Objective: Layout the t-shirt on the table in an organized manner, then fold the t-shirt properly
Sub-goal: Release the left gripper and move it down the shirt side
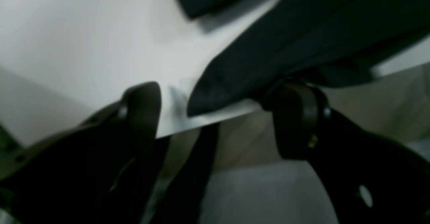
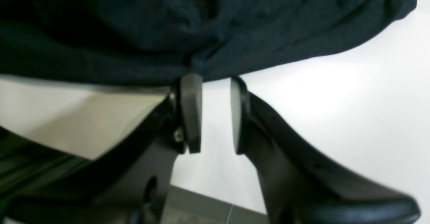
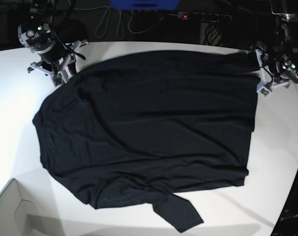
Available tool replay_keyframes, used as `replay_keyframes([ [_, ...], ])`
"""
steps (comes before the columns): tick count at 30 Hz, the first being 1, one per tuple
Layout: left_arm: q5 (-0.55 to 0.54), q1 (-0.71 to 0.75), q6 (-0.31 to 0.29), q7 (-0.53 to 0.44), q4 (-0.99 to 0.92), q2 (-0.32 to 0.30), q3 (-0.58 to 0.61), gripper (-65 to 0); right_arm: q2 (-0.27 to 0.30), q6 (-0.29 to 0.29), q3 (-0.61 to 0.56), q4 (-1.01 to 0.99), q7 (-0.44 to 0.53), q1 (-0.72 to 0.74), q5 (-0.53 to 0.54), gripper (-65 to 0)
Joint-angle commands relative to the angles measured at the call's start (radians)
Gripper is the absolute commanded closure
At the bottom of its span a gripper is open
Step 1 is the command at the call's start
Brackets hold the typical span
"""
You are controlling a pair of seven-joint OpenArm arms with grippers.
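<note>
Box corner (image 3: pixel 11 209) up front, black t-shirt (image 3: pixel 149 128) spread across the white table (image 3: pixel 282 147): layout's basically done.
Right gripper (image 2: pixel 216 115) sits part-open, empty, at the hem; left gripper (image 1: pixel 218 116) gapes, cloth released; next, grab an edge to fold.

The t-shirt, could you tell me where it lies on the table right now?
In the base view the t-shirt lies spread over the middle of the table, reaching between the two arms at the far edge, with one sleeve pointing toward the near edge.
</note>
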Motion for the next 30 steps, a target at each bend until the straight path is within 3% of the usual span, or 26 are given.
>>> replay_keyframes([
  [1, -0.026, -0.005, 0.001, 0.006, 0.04, -0.01, -0.043, -50.4, 0.007, -0.004, 0.003, 0.018, 0.02, 0.0, 0.013, -13.3],
  [7, -0.268, 0.009, 0.001, 0.042, 0.164, 0.002, -0.247, -50.4, 0.009, -0.004, 0.008, 0.02, 0.018, 0.014, 0.013, -13.3],
  [11, -0.403, -0.002, 0.001, 0.032, 0.167, 0.002, -0.296, -50.4, 0.012, -0.004, 0.009, 0.021, 0.021, 0.028, 0.011, -13.3],
  [13, -0.406, -0.049, 0.001, 0.031, 0.127, 0.016, -0.272, -50.4, 0.016, -0.004, 0.011, 0.021, 0.021, 0.043, 0.01, -13.3],
  [18, -0.394, -0.19, 0.001, 0.028, -0.074, 0.125, -0.239, -50.4, 0.015, -0.004, 0.004, 0.021, 0.02, 0.095, 0.01, -13.1],
  [22, -0.277, -0.275, 0.001, -0.069, -0.177, 0.191, -0.206, -50.4, 0.015, -0.004, 0.004, 0.021, 0.014, 0.132, 0.01, -8.1],
  [26, -0.159, -0.295, 0.001, -0.133, -0.2, 0.211, -0.138, -50.3, 0.012, -0.004, 0.003, 0.021, 0.012, 0.143, 0.01, -1.0],
  [30, -0.159, -0.305, 0.001, -0.129, -0.188, 0.219, -0.138, -50.3, 0.015, -0.004, 0.003, 0.018, 0.012, 0.158, 0.008, 0.0],
])
